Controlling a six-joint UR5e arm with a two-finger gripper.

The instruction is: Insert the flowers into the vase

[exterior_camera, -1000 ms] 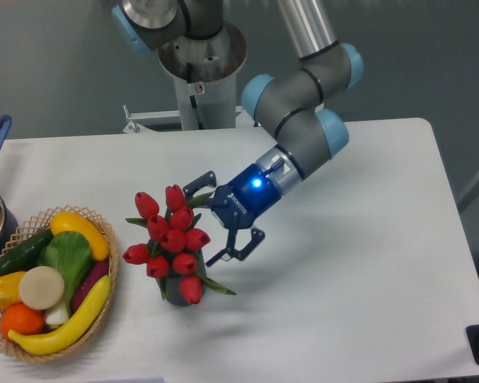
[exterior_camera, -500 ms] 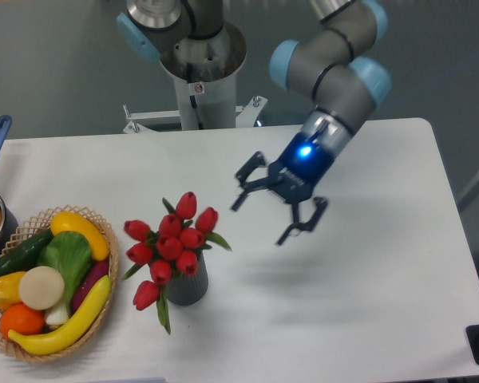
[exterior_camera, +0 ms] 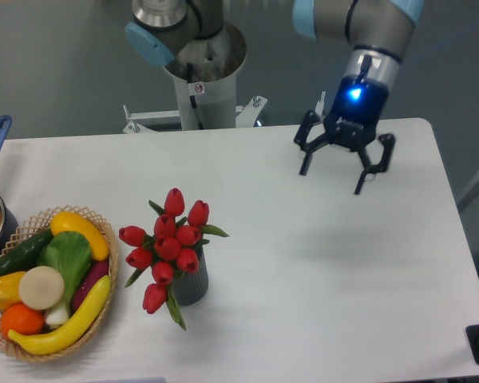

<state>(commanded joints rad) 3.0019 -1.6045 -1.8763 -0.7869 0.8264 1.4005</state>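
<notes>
A robotics lab, by the look of it; a plain white surface (exterior_camera: 343,271) against a bare grey wall; an industrial arm on a metal pedestal (exterior_camera: 201,76) bolted behind; a wicker basket (exterior_camera: 104,307) of plastic vegetables as props.

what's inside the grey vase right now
The red flowers stand in the vase, buds and leaves spilling over its rim. Their lower stems are hidden by its wall.

white table (exterior_camera: 367,271), grey wall (exterior_camera: 56,64)
</notes>
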